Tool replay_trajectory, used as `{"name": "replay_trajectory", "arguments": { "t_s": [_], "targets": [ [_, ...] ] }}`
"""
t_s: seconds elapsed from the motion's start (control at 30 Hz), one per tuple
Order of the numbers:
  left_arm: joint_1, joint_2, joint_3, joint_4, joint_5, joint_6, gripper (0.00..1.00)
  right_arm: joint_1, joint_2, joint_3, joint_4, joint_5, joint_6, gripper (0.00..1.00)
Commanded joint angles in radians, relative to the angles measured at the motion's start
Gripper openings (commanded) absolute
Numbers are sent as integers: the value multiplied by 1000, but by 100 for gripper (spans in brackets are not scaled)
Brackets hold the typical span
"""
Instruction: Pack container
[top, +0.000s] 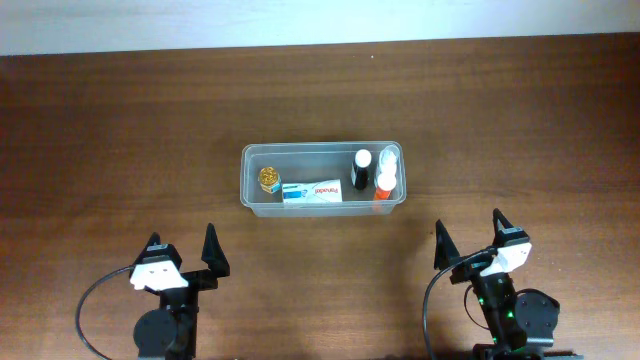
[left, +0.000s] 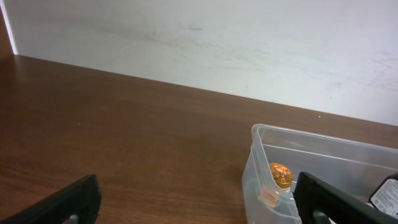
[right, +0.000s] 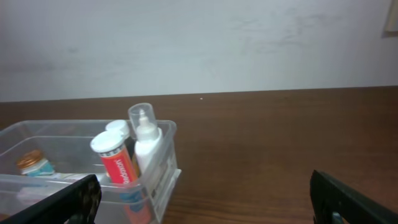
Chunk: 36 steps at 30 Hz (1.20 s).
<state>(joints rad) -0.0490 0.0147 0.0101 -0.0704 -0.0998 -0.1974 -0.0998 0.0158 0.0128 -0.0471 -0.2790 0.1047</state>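
Note:
The clear plastic container (top: 250, 198) stands mid-table. Inside are a small jar with a gold lid (top: 268, 179), a white-and-blue box (top: 312, 192), a black bottle (top: 361, 171), a white bottle (top: 388, 158) and an orange tube (top: 384, 189). The container also shows in the left wrist view (left: 261, 162) and the right wrist view (right: 163, 165). My left gripper (top: 184, 248) is open and empty, in front of the container to its left. My right gripper (top: 468, 236) is open and empty, in front of it to the right.
The brown wooden table (top: 120, 130) runs back to a white wall (top: 300, 20). Black cables loop beside each arm base at the front edge.

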Motion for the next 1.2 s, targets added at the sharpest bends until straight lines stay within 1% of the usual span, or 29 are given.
{"name": "replay_trajectory", "arguments": {
  "t_s": [0.0, 0.27, 0.5, 1.17],
  "targets": [
    [6, -9, -1, -5, 14, 20, 99, -6, -13, -7, -9, 56, -4, 98],
    [6, -9, -1, -5, 14, 20, 100, -3, -13, -7, -9, 51, 5, 98],
    [6, -9, -1, -5, 14, 20, 99, 49, -13, -7, -9, 51, 4, 98],
    [6, -9, -1, -5, 14, 20, 99, 49, -13, -7, -9, 51, 4, 98]
  ]
}}
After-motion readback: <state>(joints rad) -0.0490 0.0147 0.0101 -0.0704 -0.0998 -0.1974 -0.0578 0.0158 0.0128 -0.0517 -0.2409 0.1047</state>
